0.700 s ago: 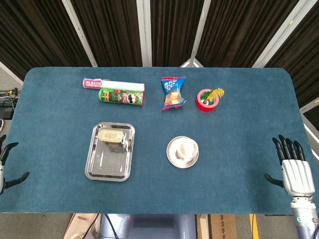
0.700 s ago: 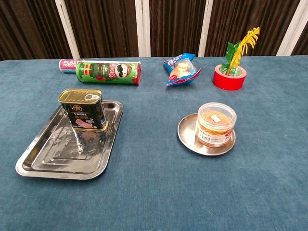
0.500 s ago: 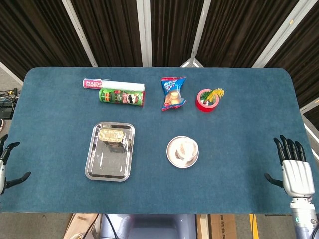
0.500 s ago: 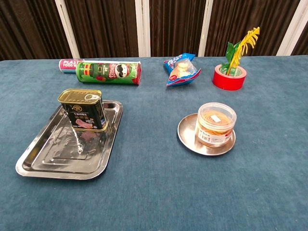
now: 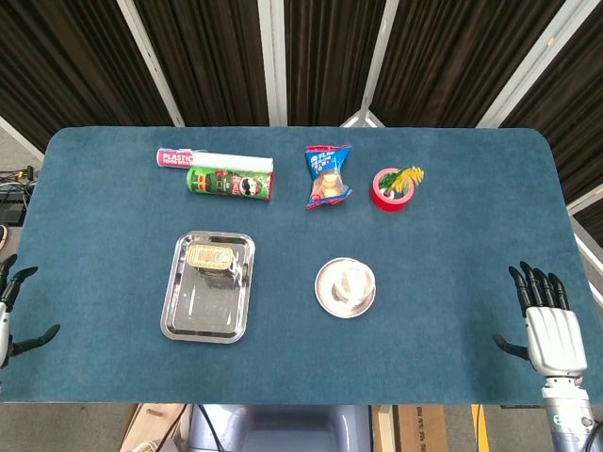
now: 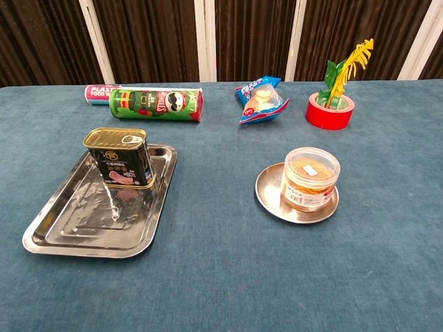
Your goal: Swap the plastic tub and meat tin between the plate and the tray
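The right hand [image 5: 547, 331] has shifted slightly toward 7 o'clock; empty, fingers spread. Left hand [image 5: 11, 315] likewise empty. Tub [image 5: 350, 282] sits on plate [image 5: 327, 299], at 9 o'clock of the right hand; tin [image 5: 212, 257] on tray [image 5: 193, 317], nearer left.

Meat tin [image 6: 120, 157] upright at the far end of the steel tray [image 6: 83, 220], label facing the camera, reflection on the metal just in front. To the right of the tray, well apart: round plate [image 6: 268, 196] carrying a clear plastic tub [image 6: 310, 178] with a see-through lid. Beyond the tray, lying on its side: green crisp can [image 6: 156, 104], with a pink tube [image 6: 98, 91] touching behind it. Further right along the back: blue snack bag [image 6: 260, 98], then a red tape roll [image 6: 329, 111] with yellow and green fronds [image 6: 346, 69] sticking up. All on a blue cloth [image 6: 221, 277].
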